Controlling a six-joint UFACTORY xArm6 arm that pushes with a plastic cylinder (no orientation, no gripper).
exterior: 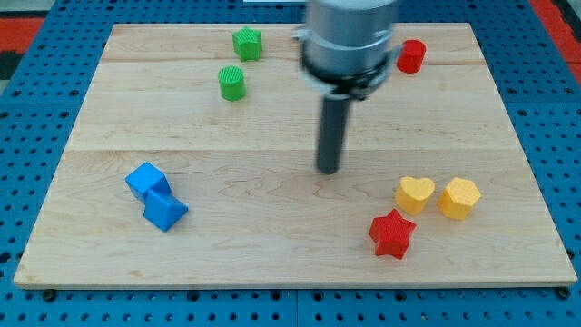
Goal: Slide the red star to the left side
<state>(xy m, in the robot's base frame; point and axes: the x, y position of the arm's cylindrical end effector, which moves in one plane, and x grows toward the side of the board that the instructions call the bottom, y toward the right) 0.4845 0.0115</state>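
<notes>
The red star (392, 234) lies near the view's bottom right on the wooden board (272, 245). My tip (328, 170) stands on the board near the middle, up and to the left of the red star, clearly apart from it. The rod rises from the tip to the arm's grey body at the view's top.
A yellow heart (415, 194) and a yellow hexagon (459, 198) sit just above the red star. A red cylinder (411, 56) is at the top right. A green star-like block (247, 43) and a green cylinder (232, 83) are at the top left. Two blue blocks (155, 195) touch at the left.
</notes>
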